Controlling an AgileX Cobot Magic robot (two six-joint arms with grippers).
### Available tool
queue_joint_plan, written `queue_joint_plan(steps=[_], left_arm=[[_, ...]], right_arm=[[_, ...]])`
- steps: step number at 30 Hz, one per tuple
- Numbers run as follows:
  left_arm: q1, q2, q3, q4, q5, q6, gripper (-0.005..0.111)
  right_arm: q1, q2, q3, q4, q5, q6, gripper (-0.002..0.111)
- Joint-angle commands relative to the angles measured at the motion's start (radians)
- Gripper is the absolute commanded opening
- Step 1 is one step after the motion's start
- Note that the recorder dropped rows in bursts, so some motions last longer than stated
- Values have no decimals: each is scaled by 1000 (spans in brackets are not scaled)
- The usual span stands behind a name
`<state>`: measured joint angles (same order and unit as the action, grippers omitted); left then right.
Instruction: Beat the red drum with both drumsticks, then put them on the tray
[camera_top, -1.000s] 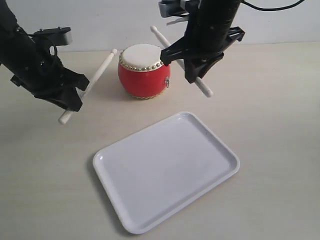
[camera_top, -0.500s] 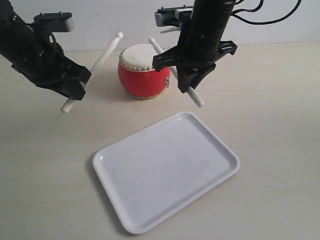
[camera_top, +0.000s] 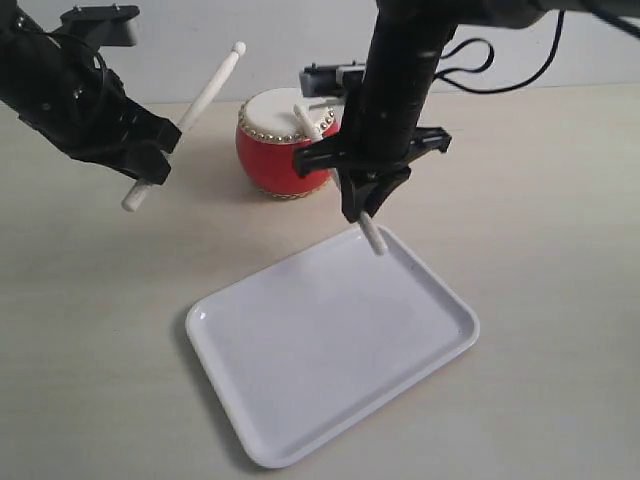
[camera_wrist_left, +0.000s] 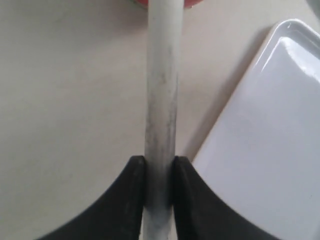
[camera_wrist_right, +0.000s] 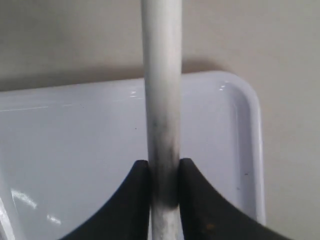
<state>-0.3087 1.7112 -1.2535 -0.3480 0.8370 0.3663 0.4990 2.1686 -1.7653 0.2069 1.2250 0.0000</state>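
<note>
The red drum (camera_top: 278, 160) stands at the back of the table. The white tray (camera_top: 330, 340) lies in front of it. My left gripper (camera_top: 150, 165) is left of the drum, shut on one drumstick (camera_top: 205, 95) whose bead tip points up toward the drum. That stick (camera_wrist_left: 162, 75) runs between the pinched fingers of the left gripper (camera_wrist_left: 160, 162). My right gripper (camera_top: 365, 200) hangs in front of the drum, shut on the other drumstick (camera_top: 372, 236), whose lower end is over the tray's far corner. In the right wrist view the gripper (camera_wrist_right: 164, 165) clamps that stick (camera_wrist_right: 161, 75) above the tray (camera_wrist_right: 75, 140).
Bare beige table (camera_top: 560, 200) lies to the right and left of the tray. A black cable (camera_top: 500, 80) trails behind the right arm near the back wall. The tray's edge (camera_wrist_left: 270, 125) also shows in the left wrist view.
The right arm has come forward and down from the drum, bringing its stick's lower end over the tray's far corner. The left arm has risen, lifting its stick's tip higher.
</note>
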Motion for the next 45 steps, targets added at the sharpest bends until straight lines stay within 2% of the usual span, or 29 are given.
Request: queue_joint_plan(steps=[1, 8, 14, 19, 22, 27, 31, 34, 39, 41, 43, 45], left_arm=[[-4, -32, -6, 1, -26, 1, 0], [-59, 62, -28, 27, -34, 23, 0], [-83, 257, -128, 57, 84, -14, 0], [-56, 287, -205, 60, 215, -30, 0], [-28, 220, -208, 60, 225, -30, 0], [79, 59, -206, 7, 242, -40, 0], [111, 9, -204, -4, 262, -33, 0], [89, 20, -174, -11, 249, -27, 0], [-36, 179, -180, 5, 236, -6, 0], [-86, 287, -224, 33, 234, -6, 0], [-94, 370, -273, 21, 265, -6, 0], [-94, 459, -352, 14, 369, -11, 0]], right_arm=[[1, -18, -10, 11, -4, -17, 0], [1, -171, -87, -36, -4, -17, 0], [1, -243, -91, -56, -4, -17, 0], [1, -234, -91, -77, -4, -17, 0], [1, -188, -87, -86, -4, -15, 0], [1, -25, -86, 26, -4, -15, 0], [1, 74, -86, 95, -4, -17, 0], [1, 63, -98, 116, -4, -24, 0], [1, -98, -126, 44, -4, -40, 0], [1, -160, -126, 18, -4, -40, 0], [1, -189, -126, 18, -4, -40, 0], [1, -210, -126, 14, -4, -49, 0]])
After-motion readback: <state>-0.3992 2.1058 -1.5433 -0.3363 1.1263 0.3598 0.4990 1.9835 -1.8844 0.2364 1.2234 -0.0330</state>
